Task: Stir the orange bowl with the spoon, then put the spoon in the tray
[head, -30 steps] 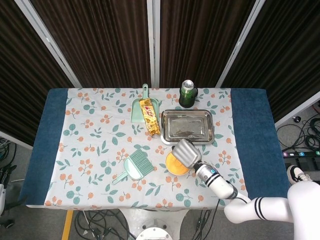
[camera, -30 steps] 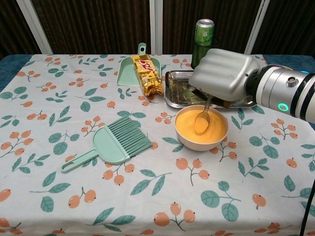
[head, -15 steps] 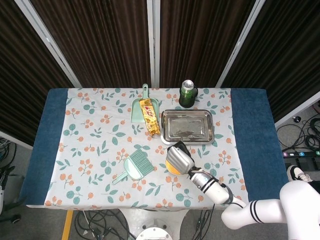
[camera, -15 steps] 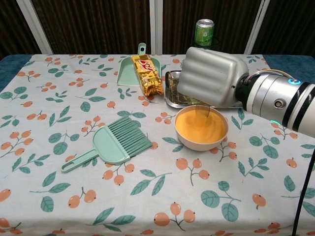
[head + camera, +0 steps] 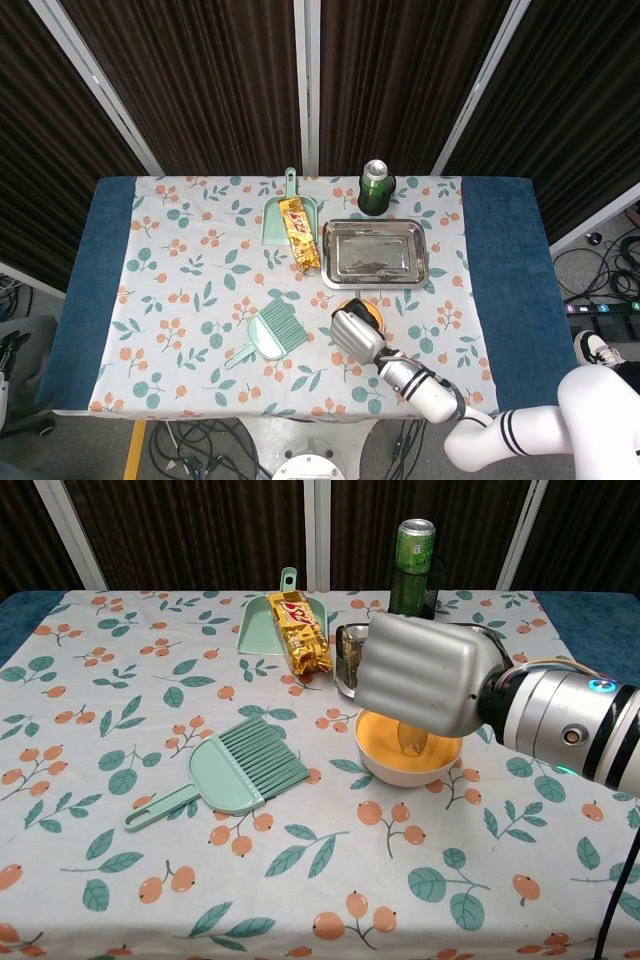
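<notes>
The orange bowl [image 5: 385, 765] stands on the patterned cloth in front of the metal tray [image 5: 348, 665]. From the head view only the bowl's far rim [image 5: 362, 305] shows. My right hand [image 5: 424, 675] hovers right over the bowl, covering most of it, and grips the spoon. The spoon's bowl [image 5: 412, 745] dips into the orange filling below the hand. In the head view the right hand [image 5: 357, 336] sits just in front of the tray [image 5: 375, 252]. My left hand shows at the left edge of the head view.
A green can [image 5: 415, 555] stands behind the tray. A green dustpan [image 5: 277, 620] carries a yellow snack packet [image 5: 300, 633] at the back middle. Left of the bowl lies a green hand brush [image 5: 230, 773].
My right hand has turned and shifted slightly back toward me over the bowl, and the spoon has moved with it through the filling. More of the bowl is covered now.
</notes>
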`<action>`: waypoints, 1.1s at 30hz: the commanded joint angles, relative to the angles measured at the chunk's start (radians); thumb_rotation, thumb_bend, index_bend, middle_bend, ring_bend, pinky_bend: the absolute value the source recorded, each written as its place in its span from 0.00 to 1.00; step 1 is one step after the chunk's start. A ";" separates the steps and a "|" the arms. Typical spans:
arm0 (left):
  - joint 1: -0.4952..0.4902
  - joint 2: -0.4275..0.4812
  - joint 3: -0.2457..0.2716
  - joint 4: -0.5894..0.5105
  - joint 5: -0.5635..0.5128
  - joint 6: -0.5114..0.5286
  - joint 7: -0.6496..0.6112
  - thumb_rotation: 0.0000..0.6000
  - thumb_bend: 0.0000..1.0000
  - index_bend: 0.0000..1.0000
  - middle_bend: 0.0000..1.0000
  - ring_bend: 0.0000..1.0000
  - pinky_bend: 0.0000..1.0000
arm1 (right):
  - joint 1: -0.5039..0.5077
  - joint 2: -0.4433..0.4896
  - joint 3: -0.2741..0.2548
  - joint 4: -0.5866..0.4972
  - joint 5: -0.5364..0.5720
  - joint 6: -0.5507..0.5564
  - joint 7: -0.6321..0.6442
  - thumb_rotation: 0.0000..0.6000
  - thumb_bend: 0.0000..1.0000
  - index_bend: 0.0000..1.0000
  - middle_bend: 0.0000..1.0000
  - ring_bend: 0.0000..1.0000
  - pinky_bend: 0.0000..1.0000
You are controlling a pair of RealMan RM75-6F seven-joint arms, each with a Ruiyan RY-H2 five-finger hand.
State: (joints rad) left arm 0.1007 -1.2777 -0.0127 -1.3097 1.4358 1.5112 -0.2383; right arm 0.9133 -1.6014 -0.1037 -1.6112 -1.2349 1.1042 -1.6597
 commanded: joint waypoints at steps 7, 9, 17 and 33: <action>0.001 -0.001 -0.001 0.001 0.000 0.001 -0.001 1.00 0.10 0.18 0.18 0.12 0.14 | 0.014 0.033 0.033 0.018 -0.003 -0.001 -0.033 1.00 0.42 0.76 0.98 1.00 1.00; -0.002 0.000 -0.002 -0.001 0.002 0.001 0.001 1.00 0.10 0.18 0.18 0.12 0.14 | 0.022 0.055 0.045 -0.007 -0.026 0.007 -0.028 1.00 0.42 0.76 0.98 1.00 1.00; -0.001 0.000 -0.002 -0.001 0.002 0.002 -0.003 1.00 0.10 0.18 0.18 0.12 0.14 | 0.022 0.085 0.058 -0.054 -0.032 0.008 -0.051 1.00 0.42 0.79 0.98 1.00 1.00; -0.006 -0.006 -0.001 0.008 0.005 -0.006 -0.007 1.00 0.10 0.18 0.18 0.12 0.14 | 0.000 0.035 0.043 -0.010 -0.010 -0.004 -0.072 1.00 0.42 0.88 0.98 1.00 1.00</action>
State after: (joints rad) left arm 0.0942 -1.2837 -0.0144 -1.3015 1.4411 1.5048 -0.2455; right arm 0.9147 -1.5592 -0.0549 -1.6296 -1.2477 1.1056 -1.7255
